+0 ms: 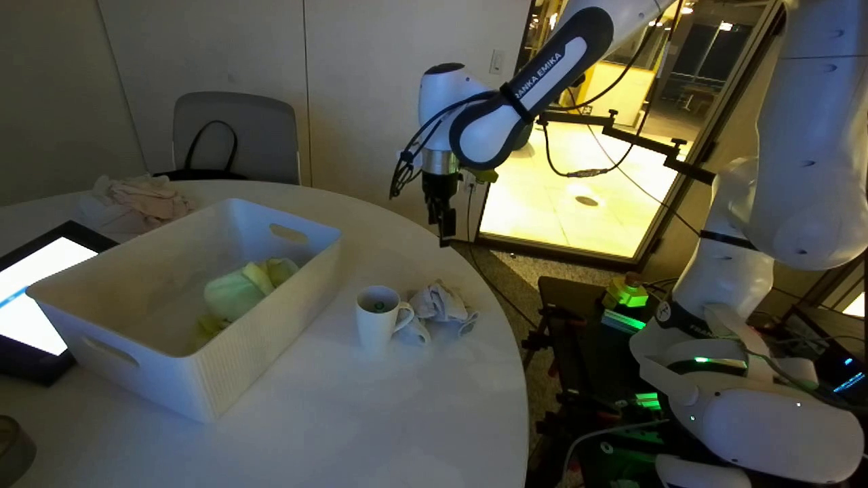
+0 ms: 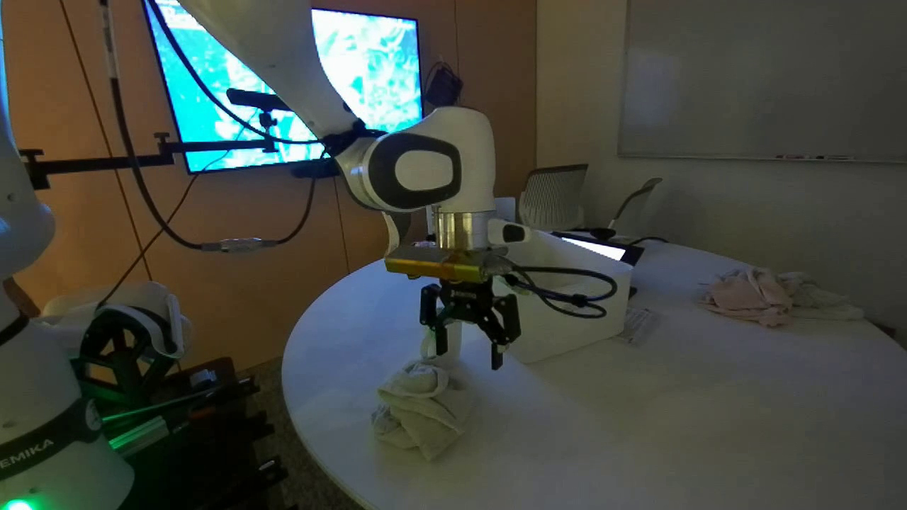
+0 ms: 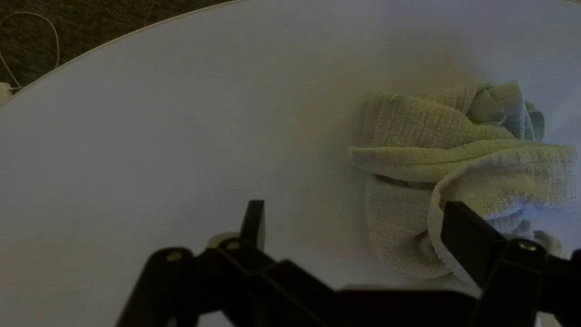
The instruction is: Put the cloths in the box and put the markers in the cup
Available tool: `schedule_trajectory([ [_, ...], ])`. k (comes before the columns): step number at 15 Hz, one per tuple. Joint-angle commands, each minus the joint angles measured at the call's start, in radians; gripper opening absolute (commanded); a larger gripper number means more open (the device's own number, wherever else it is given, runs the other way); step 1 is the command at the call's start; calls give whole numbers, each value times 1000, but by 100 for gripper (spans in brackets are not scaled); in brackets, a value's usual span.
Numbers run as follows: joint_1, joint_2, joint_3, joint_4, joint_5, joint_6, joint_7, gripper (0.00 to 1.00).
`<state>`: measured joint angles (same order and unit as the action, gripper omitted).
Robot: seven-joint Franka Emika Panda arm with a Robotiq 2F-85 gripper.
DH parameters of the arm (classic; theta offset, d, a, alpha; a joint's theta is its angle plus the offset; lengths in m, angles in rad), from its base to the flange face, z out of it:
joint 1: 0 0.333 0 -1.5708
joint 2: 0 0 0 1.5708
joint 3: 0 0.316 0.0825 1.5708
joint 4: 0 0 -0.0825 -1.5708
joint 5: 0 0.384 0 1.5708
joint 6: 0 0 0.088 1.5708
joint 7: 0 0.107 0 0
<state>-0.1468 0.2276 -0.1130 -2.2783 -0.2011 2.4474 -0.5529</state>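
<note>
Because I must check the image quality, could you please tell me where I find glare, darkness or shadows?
In an exterior view, the tablet screen glares white and the background floor glows strong yellow; in an exterior view, the wall screen is overbright; in the wrist view, dim overall, the gripper is nearly black, while a soft shadow lies beside the cloth.

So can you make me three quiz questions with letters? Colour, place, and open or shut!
1. What colour is the box? A red; B black; C white.
2. Where is the crumpled cloth by the cup? A in the box; B on the table; C under the table.
3. How is the end effector? A open; B shut; C gripping the cup.

1: C, its walls look white. 2: B, it lies there in both exterior views. 3: A, its jaws stand apart, gripping nothing.
</note>
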Motion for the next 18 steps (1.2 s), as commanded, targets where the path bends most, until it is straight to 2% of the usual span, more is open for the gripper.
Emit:
schedule_trajectory([
  [1, -14, -57, 26, -125, 56, 133, 18, 100],
  [4, 5, -77, 31, -206, 43, 203, 81, 100],
  [8, 29, -96, 28, -246, -8, 237, 161, 100],
  [12, 40, -108, 40, -260, -11, 238, 160, 100],
  [18, 49, -63, 66, -268, 19, 228, 149, 100],
])
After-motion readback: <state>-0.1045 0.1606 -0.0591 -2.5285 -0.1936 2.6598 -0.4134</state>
